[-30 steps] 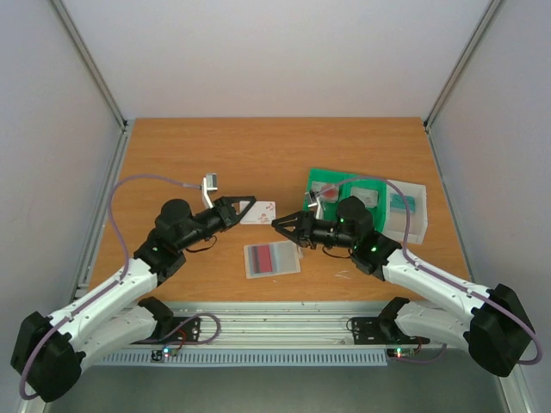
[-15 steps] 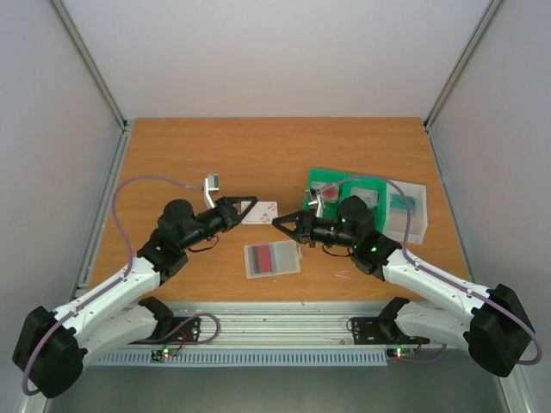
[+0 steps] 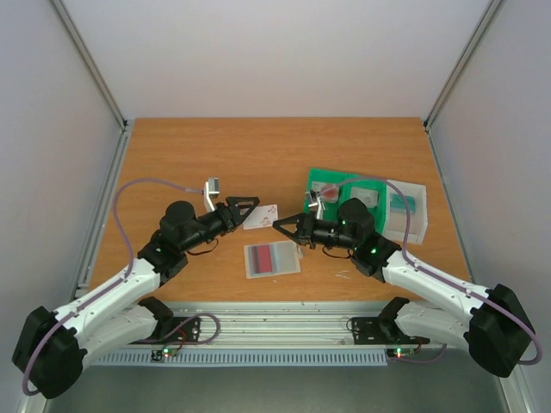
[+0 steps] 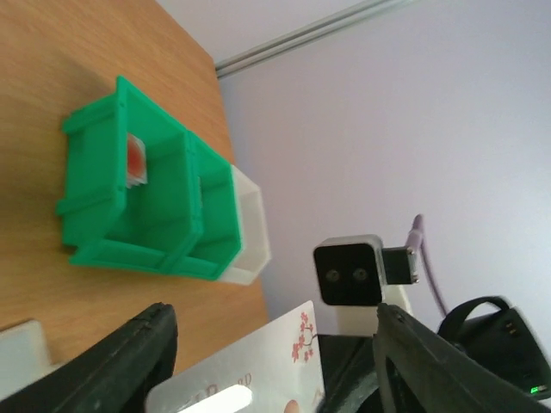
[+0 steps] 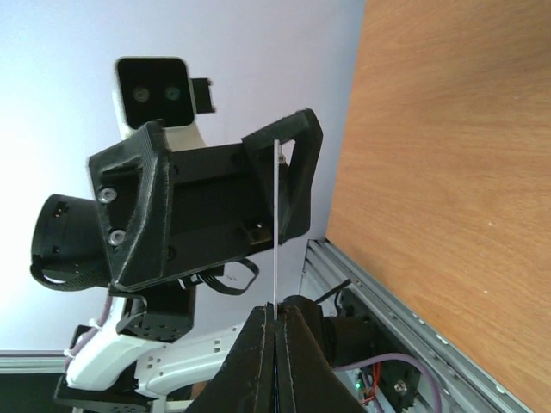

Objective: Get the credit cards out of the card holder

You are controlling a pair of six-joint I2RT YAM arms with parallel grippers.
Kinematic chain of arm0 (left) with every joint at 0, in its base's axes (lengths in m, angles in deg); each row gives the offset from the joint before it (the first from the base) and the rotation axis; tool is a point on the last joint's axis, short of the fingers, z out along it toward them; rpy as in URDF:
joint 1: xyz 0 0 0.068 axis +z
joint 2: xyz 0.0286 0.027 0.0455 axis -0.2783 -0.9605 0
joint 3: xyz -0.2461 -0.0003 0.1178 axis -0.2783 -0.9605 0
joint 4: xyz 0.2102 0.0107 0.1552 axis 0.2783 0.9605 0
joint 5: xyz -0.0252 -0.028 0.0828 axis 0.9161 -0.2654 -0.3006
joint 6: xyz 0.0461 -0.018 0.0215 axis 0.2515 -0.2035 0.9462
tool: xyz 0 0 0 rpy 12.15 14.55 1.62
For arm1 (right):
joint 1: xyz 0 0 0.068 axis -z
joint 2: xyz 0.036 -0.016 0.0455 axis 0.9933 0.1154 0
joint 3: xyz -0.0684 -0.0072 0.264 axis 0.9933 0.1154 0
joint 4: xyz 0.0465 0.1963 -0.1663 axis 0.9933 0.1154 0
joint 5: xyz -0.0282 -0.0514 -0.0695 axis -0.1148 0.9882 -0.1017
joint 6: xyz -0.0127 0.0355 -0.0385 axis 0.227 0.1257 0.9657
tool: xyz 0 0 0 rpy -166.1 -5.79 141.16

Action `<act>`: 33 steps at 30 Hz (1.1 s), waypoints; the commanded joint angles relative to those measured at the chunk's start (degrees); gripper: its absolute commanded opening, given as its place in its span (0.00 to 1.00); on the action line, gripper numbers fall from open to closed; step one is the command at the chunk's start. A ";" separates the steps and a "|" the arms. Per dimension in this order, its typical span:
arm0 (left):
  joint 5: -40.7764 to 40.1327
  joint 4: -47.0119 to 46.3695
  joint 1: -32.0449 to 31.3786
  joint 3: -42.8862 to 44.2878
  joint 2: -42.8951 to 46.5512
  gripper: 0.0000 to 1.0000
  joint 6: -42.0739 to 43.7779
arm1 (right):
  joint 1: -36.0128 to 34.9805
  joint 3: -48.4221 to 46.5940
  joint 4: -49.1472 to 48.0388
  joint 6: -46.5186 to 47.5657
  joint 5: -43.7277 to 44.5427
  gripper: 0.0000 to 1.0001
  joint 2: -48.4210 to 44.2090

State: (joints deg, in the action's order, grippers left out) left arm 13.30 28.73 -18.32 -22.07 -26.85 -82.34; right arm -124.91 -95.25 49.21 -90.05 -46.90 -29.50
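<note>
The white credit card with red marks (image 3: 262, 214) hangs above the table between the two arms. My right gripper (image 3: 277, 225) is shut on its near edge; in the right wrist view the card (image 5: 275, 224) shows edge-on, rising from the closed right gripper (image 5: 275, 317). My left gripper (image 3: 246, 206) stands open around the card's other end, and the left wrist view shows the card (image 4: 258, 361) free between the spread fingers (image 4: 116, 361). The card holder (image 3: 272, 259) lies flat on the table below, with a dark red card (image 3: 281, 255) inside.
A green compartment tray (image 3: 320, 179) with cards in it stands right of centre, also in the left wrist view as the tray (image 4: 138, 206). A clear plastic box (image 3: 406, 211) sits beside it. The table's near rail (image 3: 275, 323) runs behind the arms.
The left gripper has opened and let go of the white card. The right gripper has closed fully on the card's edge. Both arms have barely shifted.
</note>
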 commanded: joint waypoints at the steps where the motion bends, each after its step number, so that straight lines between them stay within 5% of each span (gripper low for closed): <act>1: -1.19 4.68 -0.06 1.69 2.18 0.70 2.35 | -0.27 1.26 1.20 3.39 -0.21 0.01 -2.61; 7: -4.60 16.94 -0.06 5.14 5.82 0.99 7.47 | 0.21 -3.48 16.89 13.44 0.26 0.01 -5.97; 21: -4.63 33.44 -0.06 11.04 9.21 0.99 20.22 | 10.99 -18.56 51.67 32.24 4.86 0.01 -5.68; 33: -3.10 35.77 -0.11 8.78 10.19 0.99 22.61 | 28.69 -24.60 61.11 40.08 6.86 0.01 0.77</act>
State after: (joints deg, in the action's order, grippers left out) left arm 8.98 64.95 -18.32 -12.87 -18.24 -61.51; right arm -101.44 -117.83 105.95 -53.92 -40.80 -30.22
